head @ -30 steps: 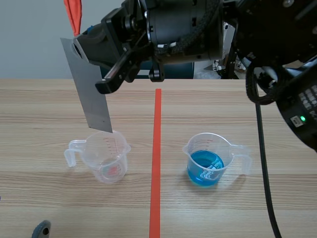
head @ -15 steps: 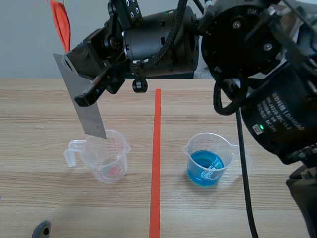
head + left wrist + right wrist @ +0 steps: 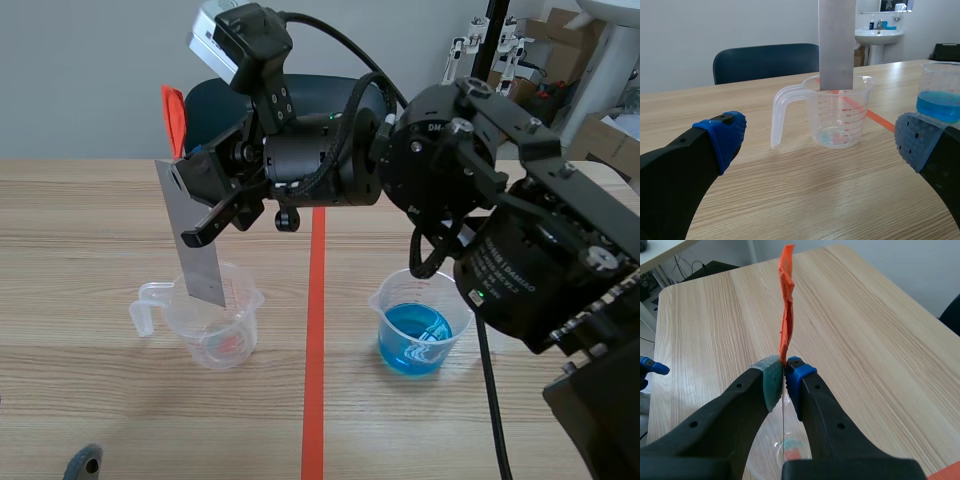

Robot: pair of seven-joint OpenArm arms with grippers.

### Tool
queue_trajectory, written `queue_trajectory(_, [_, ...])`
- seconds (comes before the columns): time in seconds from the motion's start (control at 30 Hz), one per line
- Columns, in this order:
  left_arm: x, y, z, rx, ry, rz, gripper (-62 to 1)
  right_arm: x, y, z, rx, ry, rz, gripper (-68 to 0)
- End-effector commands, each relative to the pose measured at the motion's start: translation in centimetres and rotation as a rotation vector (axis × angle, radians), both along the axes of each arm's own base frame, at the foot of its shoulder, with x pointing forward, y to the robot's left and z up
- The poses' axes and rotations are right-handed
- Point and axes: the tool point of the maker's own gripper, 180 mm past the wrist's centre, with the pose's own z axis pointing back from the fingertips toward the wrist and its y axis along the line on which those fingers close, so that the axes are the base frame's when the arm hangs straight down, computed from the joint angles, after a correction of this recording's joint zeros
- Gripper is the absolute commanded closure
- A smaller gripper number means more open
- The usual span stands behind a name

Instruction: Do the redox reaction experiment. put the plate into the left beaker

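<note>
**Plate held at the mouth of the left beaker**

The right arm stretches across the red tape line [image 3: 315, 350] to the left half of the desk [image 3: 90, 220]. Its pincer [image 3: 785, 376] is clamped on the top of the grey metal plate [image 3: 195, 240], and an orange strip [image 3: 173, 115] rises from the same grip. The plate hangs slightly tilted, with its lower edge at the rim of the clear left beaker [image 3: 215, 325], over the mouth. The right beaker [image 3: 415, 325], with blue liquid in it, stands right of the line, well apart. The left pincer [image 3: 819, 140] is low at the near left, its fingers wide apart and holding nothing, with the left beaker ahead of it.
</note>
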Motion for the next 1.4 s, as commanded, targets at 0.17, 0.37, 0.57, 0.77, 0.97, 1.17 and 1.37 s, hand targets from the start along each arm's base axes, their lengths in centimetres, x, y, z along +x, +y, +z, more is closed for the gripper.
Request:
queue_trajectory(0.17, [-0.2, 0.4, 1.0, -0.01, -0.047, 0.001, -62.3, 0.0, 1.1, -1.3, 0.019, -0.012, 0.018, -0.6])
queue_trajectory(0.37, [-0.2, 0.4, 1.0, -0.01, -0.047, 0.001, -62.3, -0.3, 1.5, -2.8, 0.014, -0.03, 0.03, -0.6])
queue_trajectory(0.57, [-0.2, 0.4, 1.0, -0.01, -0.047, 0.001, -62.3, 0.0, 1.3, -3.7, -0.001, -0.081, 0.028, -0.6])
queue_trajectory(0.77, [-0.2, 0.4, 1.0, -0.01, -0.047, 0.001, -62.3, 0.1, 1.2, -4.4, -0.001, -0.084, 0.025, -0.6])
queue_trajectory(0.97, [-0.2, 0.4, 1.0, -0.01, -0.047, 0.001, -62.3, 0.0, 1.2, -5.8, -0.043, -0.091, 0.029, -0.6])
queue_trajectory(1.17, [-0.2, 0.4, 1.0, -0.01, -0.047, 0.001, -62.3, 0.0, 1.3, -6.1, -0.04, -0.082, 0.028, -0.6])
queue_trajectory(1.37, [-0.2, 0.4, 1.0, -0.01, -0.047, 0.001, -62.3, 0.0, 1.1, -6.7, -0.093, -0.111, 0.038, -10.6])
